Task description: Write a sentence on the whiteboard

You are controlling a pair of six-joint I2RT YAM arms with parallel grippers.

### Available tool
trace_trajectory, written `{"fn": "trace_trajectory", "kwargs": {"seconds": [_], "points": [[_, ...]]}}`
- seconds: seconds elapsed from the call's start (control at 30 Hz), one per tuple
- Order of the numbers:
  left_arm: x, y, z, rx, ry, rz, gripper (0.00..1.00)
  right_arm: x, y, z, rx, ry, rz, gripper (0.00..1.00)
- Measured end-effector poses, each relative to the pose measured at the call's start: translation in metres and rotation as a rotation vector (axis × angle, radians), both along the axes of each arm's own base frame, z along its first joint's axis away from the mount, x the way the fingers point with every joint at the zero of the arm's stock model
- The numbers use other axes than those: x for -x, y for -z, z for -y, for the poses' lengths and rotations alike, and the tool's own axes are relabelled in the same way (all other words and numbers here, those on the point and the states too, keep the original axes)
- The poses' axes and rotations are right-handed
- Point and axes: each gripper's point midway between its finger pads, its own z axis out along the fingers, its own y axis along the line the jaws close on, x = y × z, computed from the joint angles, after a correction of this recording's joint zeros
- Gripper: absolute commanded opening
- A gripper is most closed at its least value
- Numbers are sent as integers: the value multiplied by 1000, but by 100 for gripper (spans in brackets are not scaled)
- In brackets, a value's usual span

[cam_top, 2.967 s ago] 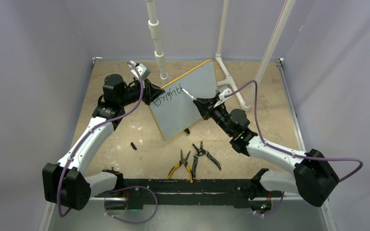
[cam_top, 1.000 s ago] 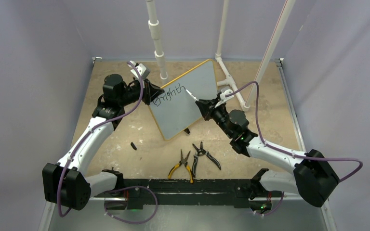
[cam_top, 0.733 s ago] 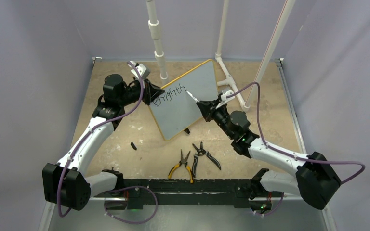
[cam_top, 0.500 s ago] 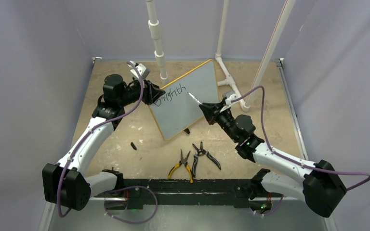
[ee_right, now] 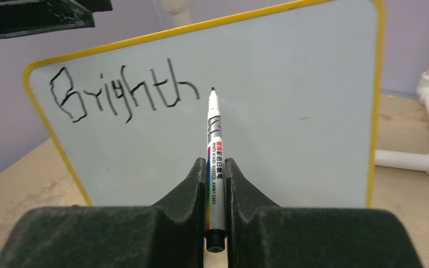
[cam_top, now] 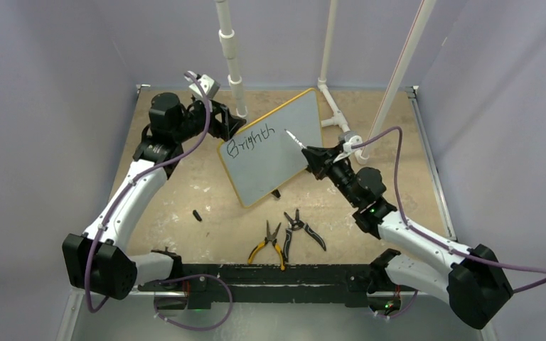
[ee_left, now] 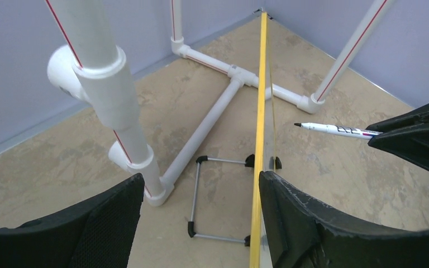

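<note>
While the left tool (ee_left: 198, 184) gapes apart astride the yellow-rimmed white whiteboard (cam_top: 274, 153), unclamped, the right tool (ee_right: 215, 164), clamped on the slim white marker (ee_right: 214, 134), could topple it by pressing.

Pipes (cam_top: 233, 67) stand behind the whiteboard (cam_top: 263, 167) — pliers (cam_top: 271, 242) lie in front.

The tan, mottled bench (cam_top: 185, 185) carries 2 pairs of pliers close to its near edge: a yellow-handled pair (cam_top: 266, 247) on the left and a black-handled pair (cam_top: 304, 231) just beside it on the right, both with handles spread. A small black piece (cam_top: 197, 214) lies further left. White upright pipes (cam_top: 231, 60) rise at the far side, and jointed pipes (cam_top: 335, 114) lie flat at far right.
</note>
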Motion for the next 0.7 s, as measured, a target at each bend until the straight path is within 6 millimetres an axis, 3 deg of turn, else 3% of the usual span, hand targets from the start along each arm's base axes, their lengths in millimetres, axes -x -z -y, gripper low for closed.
{"fn": "trace_trajectory", "kwargs": {"seconds": [0.2, 0.33, 0.47, 0.6, 0.7], "points": [[-19, -11, 20, -16, 13, -6, 74, -17, -12, 21, -3, 42, 20, 0], [-27, -4, 44, -47, 53, -30, 74, -22, -29, 17, -5, 0, 57, 0], [-35, 10, 59, -69, 76, -74, 74, -22, -25, 12, 17, -41, 63, 0], [-39, 22, 65, -80, 87, -108, 67, -22, -14, 5, 48, -78, 49, 0], [-40, 26, 69, -81, 97, -119, 55, -23, -9, 2, 65, -91, 44, 0]]}}
